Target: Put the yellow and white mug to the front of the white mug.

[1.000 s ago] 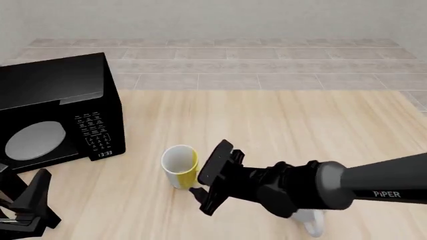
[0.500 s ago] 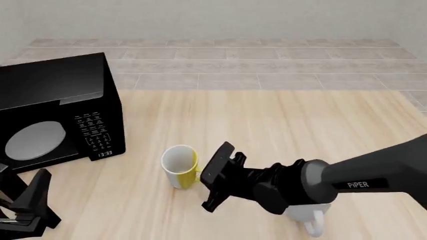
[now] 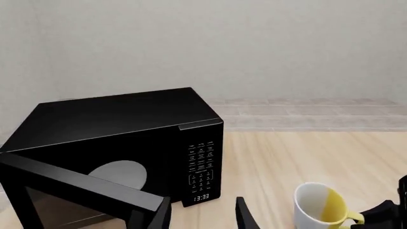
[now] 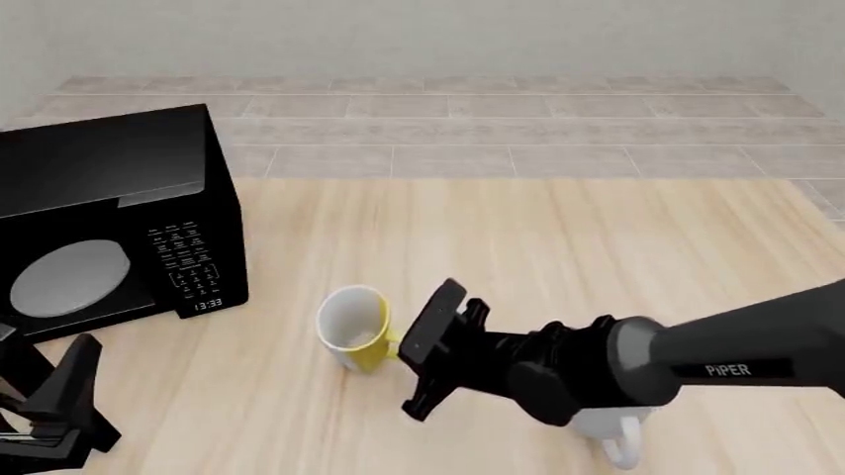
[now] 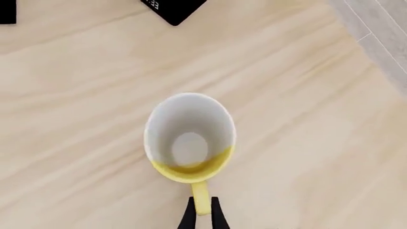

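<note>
The yellow and white mug [image 4: 352, 331] stands in the middle of the wooden table, leaning slightly, its handle toward my right arm. My right gripper [image 4: 395, 352] is shut on that yellow handle; the right wrist view shows both fingertips [image 5: 190, 218] pinching the handle just below the mug [image 5: 189, 138]. The white mug [image 4: 610, 433] sits near the front edge, mostly hidden behind my right arm, only its base and loop handle showing. My left gripper [image 4: 55, 407] rests open at the front left, holding nothing. The left wrist view also shows the yellow mug [image 3: 320, 209].
A black microwave [image 4: 113, 213] occupies the left side of the table, its door [image 3: 76, 188] swung open toward my left gripper [image 3: 202, 218]. Behind the table runs a tiled floor strip and a pale wall.
The yellow and white mug has tipped slightly and shifted a touch to the left in my right gripper. The right arm has sunk a little. The left arm has not moved.
</note>
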Controlling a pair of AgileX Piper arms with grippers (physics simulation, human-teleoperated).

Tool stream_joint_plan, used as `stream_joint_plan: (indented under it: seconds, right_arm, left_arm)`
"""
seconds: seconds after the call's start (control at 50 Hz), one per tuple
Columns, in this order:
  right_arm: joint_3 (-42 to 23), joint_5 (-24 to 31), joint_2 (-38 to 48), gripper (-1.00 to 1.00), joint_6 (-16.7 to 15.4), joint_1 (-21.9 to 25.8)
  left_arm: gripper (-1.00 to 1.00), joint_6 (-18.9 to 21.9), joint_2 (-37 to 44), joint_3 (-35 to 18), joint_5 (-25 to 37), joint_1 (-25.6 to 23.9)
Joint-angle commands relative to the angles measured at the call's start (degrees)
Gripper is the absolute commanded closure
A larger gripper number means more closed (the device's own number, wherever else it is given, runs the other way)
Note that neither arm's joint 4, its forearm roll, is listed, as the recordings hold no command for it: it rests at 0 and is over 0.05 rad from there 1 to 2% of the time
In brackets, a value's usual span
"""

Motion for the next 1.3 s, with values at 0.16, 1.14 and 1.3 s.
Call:
stream_joint_plan:
  seconds: [0.16, 1.14, 1.3]
  right_arm:
    - [-0.38, 5.0, -9.56, 1.0, -0.46, -0.62]
    - [-9.73, 19.61, -19.55, 1.0, 5.45, -11.54]
    - [-10.42, 20.16, -19.33, 1.0, 5.82, -13.94]
  left_arm:
    - [-1.0, 0.01, 0.0, 0.0, 0.0, -0.01]
    - [-1.0, 0.0, 0.0, 0.0, 0.0, 0.01]
    - [-1.0, 0.01, -0.01, 0.0, 0.01, 0.0]
